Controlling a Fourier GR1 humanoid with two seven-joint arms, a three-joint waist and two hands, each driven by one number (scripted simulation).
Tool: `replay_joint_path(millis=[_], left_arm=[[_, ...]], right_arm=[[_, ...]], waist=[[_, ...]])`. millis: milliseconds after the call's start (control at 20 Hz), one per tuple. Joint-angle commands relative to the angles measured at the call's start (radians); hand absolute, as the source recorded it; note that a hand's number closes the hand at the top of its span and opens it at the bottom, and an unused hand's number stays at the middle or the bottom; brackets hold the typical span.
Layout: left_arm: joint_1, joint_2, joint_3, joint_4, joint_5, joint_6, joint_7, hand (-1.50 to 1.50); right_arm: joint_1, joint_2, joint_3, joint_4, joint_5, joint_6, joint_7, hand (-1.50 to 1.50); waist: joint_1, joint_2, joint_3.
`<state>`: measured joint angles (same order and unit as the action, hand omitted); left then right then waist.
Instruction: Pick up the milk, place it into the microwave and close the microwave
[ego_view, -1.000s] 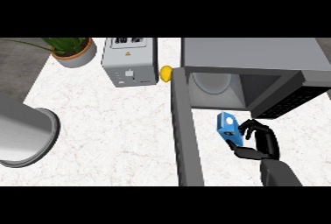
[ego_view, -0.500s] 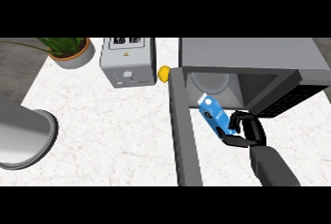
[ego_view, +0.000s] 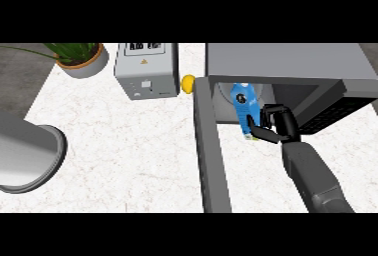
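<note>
Open door (ego_view: 211, 160): nearest, swung out just left of the right forearm; keep the elbow off it.
Right hand (ego_view: 276, 126): fingers curled round the lower end of the milk carton, pinching it.
Milk carton (ego_view: 244, 101): blue, tilted, lifted off the desk (ego_view: 125, 150), at the microwave's mouth with its upper end seemingly past the threshold.
Microwave (ego_view: 284, 60): cavity light grey, its floor only partly visible.
Do it well: push deeper, bring the carton upright, set its base down before uncurling, then withdraw straight back.
</note>
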<state>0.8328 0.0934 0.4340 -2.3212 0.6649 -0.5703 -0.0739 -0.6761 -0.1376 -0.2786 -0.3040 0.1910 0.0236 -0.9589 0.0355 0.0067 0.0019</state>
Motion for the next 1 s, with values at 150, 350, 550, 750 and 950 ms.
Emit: replay_joint_path(millis=[150, 350, 550, 750, 950], left_arm=[[-0.033, 0.011, 0.005, -0.073, 0.083, 0.016, 0.027, -1.50], [-0.048, 0.022, 0.006, -0.086, 0.094, 0.032, 0.040, -1.50], [-0.131, 0.055, 0.003, -0.006, 0.091, 0.032, 0.034, -1.50], [-0.145, 0.060, -0.005, -0.001, 0.071, 0.018, 0.024, -1.50], [-0.156, 0.085, 0.019, -0.013, 0.116, 0.019, 0.023, -1.50]], right_arm=[[-0.150, -0.034, -0.015, 0.087, 0.013, -0.065, 0.093, 1.50], [-0.229, -0.075, -0.030, 0.121, 0.010, -0.069, 0.159, 1.50], [-0.261, -0.094, -0.025, 0.145, 0.022, -0.058, 0.159, 1.50], [-0.306, -0.149, 0.005, 0.151, 0.070, -0.159, 0.203, 1.50], [-0.345, -0.162, -0.004, 0.164, 0.075, -0.255, 0.251, 1.50]], waist=[[0.018, 0.010, 0.001], [0.034, 0.017, 0.002], [0.045, 0.027, 0.002], [0.070, 0.040, 0.003], [0.090, 0.041, 0.003]])
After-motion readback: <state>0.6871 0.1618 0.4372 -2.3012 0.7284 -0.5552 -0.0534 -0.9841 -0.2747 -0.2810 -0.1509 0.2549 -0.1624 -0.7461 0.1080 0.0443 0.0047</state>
